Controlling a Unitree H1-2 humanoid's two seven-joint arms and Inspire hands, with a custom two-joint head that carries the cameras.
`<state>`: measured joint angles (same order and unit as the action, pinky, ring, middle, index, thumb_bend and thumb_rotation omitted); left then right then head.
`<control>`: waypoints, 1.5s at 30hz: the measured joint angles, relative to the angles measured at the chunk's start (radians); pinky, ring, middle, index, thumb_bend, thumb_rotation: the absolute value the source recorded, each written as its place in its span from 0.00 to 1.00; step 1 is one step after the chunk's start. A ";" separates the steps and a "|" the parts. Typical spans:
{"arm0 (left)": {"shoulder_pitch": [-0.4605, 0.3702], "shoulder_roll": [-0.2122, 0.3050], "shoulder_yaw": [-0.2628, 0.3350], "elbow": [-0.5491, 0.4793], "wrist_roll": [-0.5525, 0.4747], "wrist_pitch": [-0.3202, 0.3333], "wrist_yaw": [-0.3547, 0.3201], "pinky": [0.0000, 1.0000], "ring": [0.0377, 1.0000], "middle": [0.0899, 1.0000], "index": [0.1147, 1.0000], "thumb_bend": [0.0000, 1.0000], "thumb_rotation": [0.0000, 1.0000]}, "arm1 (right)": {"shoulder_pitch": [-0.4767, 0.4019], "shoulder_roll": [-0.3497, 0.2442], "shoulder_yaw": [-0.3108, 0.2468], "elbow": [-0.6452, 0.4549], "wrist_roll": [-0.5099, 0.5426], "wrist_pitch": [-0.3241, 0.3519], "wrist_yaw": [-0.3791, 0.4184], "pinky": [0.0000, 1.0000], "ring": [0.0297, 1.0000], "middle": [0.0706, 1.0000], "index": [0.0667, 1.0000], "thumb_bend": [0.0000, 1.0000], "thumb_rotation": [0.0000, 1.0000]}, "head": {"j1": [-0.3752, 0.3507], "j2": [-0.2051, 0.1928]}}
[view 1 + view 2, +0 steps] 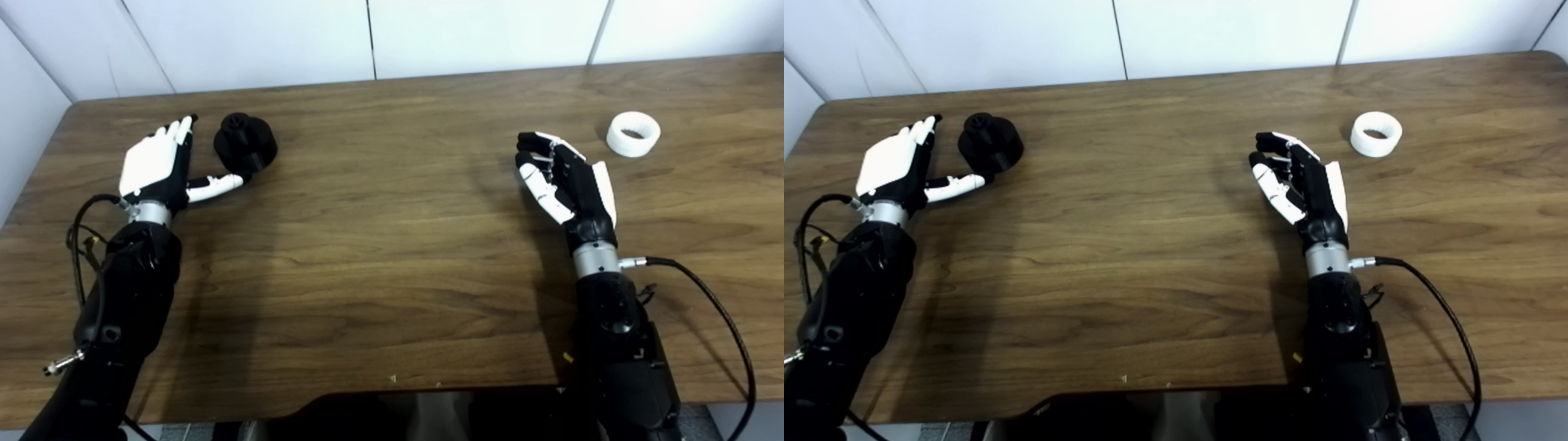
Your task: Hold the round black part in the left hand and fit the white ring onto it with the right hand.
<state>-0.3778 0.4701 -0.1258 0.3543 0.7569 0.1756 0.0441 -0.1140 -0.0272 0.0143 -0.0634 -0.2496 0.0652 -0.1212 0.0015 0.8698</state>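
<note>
The round black part [245, 143] stands on the wooden table [392, 245] at the far left, a small knob on its top. My left hand [160, 164] is open just to its left, fingers pointing away and thumb reaching under the part's near side; nothing is held. The white ring [634, 133] lies flat at the far right of the table. My right hand [566, 177] hovers to the ring's left and a little nearer, fingers loosely curled but apart, holding nothing.
A white panelled wall [367, 37] runs along the table's far edge. Black cables [729, 324] [79, 226] loop out from both wrists, one at the right arm and one at the left arm. The table's front edge has a dark cut-out [422, 410].
</note>
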 measured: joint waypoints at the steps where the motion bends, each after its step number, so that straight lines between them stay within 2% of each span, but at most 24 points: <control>1: 0.000 -0.001 0.000 0.002 -0.009 0.000 0.000 1.00 1.00 1.00 1.00 1.00 0.70 | 0.000 0.000 0.000 -0.001 0.000 0.001 0.001 0.67 0.68 0.73 0.71 0.45 0.57 | 0.000 0.000; 16: -0.032 -0.002 -0.030 0.059 -0.033 -0.035 0.003 1.00 1.00 1.00 1.00 1.00 0.68 | 0.000 0.000 0.001 -0.002 -0.001 0.002 0.002 0.67 0.68 0.73 0.71 0.46 0.59 | -0.011 0.000; 31: -0.065 -0.017 -0.045 0.120 -0.041 0.007 0.007 1.00 1.00 1.00 0.99 1.00 0.66 | 0.012 -0.004 0.000 -0.035 -0.007 0.018 0.004 0.66 0.67 0.73 0.71 0.46 0.59 | -0.009 0.015; 45: -0.093 -0.029 -0.044 0.160 -0.065 0.025 0.027 1.00 1.00 1.00 0.94 1.00 0.61 | 0.025 -0.013 -0.002 -0.079 -0.001 0.072 0.017 0.68 0.68 0.74 0.71 0.47 0.59 | -0.025 0.021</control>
<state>-0.4710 0.4406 -0.1701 0.5142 0.6919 0.2006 0.0712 -0.0889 -0.0401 0.0118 -0.1423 -0.2502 0.1376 -0.1045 -0.0230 0.8912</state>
